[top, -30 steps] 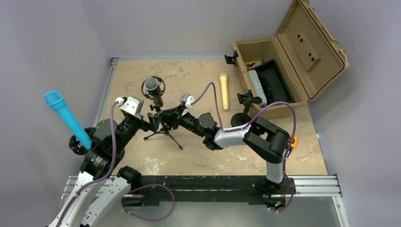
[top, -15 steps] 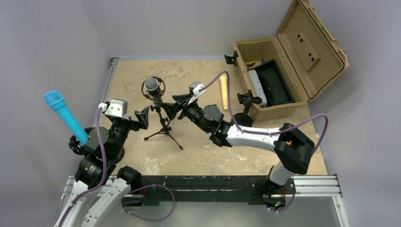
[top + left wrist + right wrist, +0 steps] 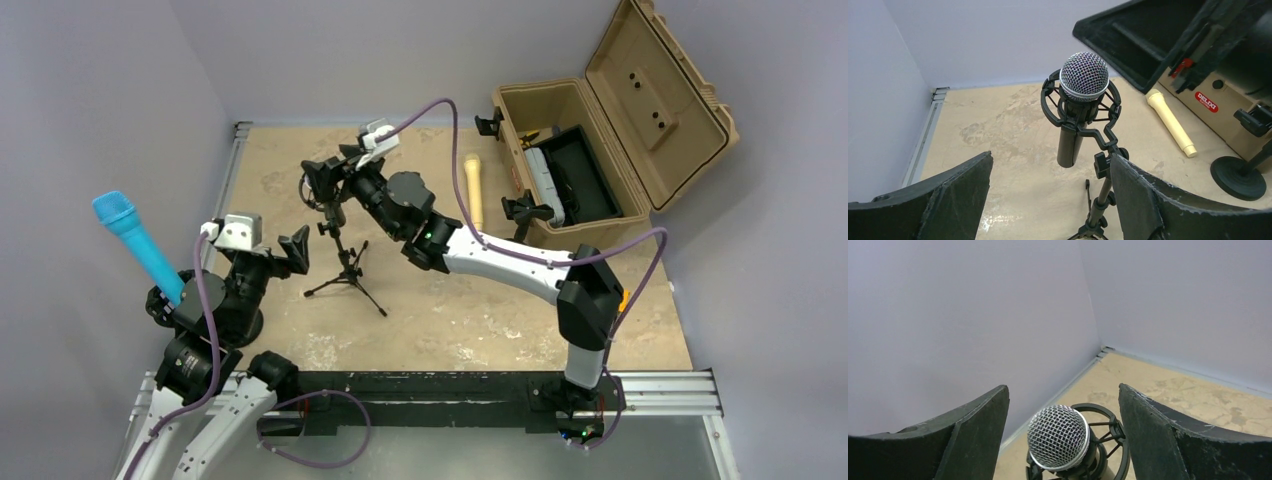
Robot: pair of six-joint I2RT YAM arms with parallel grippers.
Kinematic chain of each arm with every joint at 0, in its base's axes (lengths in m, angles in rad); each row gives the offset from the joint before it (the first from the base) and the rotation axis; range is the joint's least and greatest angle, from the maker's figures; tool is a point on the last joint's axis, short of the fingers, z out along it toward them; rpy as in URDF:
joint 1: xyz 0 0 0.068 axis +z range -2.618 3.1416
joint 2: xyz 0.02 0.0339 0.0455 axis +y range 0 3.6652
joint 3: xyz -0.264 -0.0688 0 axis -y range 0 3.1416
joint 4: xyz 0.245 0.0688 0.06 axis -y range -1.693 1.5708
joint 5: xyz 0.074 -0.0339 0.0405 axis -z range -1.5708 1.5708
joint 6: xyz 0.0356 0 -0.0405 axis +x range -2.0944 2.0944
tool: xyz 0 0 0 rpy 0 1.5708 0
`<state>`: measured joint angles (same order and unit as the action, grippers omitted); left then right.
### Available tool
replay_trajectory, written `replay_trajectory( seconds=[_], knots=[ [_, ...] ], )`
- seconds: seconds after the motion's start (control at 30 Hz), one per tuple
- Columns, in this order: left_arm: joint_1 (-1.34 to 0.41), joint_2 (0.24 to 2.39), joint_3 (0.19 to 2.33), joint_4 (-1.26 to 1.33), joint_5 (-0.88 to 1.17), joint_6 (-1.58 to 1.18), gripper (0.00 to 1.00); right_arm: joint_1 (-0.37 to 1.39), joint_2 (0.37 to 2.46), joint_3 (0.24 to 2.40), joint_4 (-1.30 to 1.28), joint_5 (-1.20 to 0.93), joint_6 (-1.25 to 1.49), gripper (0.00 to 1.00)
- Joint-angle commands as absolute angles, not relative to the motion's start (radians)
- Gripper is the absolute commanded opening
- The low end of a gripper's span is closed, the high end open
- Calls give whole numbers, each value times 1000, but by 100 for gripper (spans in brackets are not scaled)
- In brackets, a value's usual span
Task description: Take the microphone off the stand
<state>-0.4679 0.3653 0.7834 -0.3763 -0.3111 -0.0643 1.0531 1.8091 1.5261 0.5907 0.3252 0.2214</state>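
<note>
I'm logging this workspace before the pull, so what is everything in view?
Microphone: one, silver mesh head, black body, in the stand's cradle.
Stand: one, black tripod, mid-table.
Blue microphone: one, left edge, tilted.
Cream microphone: one, lying beside the case.
Case: one, tan, open, far right.
Round-base stand: one, black, near the case.
Left pincer: open, beside the stand.
Right pincer: open, over the microphone.

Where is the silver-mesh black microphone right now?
Top view, left of centre: the silver-mesh black microphone sits head-up in its black tripod shock-mount stand, below the open right gripper.
</note>
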Motion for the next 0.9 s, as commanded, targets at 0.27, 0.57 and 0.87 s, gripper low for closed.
replay_trajectory(
  seconds=[0.27,0.57,0.87],
  knots=[
    [-474,351,820,-369,-302,-77,84,1082,1866,1615,465,448,111,74],
    [-473,346,817,-366,-308,-71,84,1097,1918,1676,434,437,76,62],
    [-473,353,813,-362,-305,-68,84,1102,1924,1723,416,425,72,32]
  ],
)
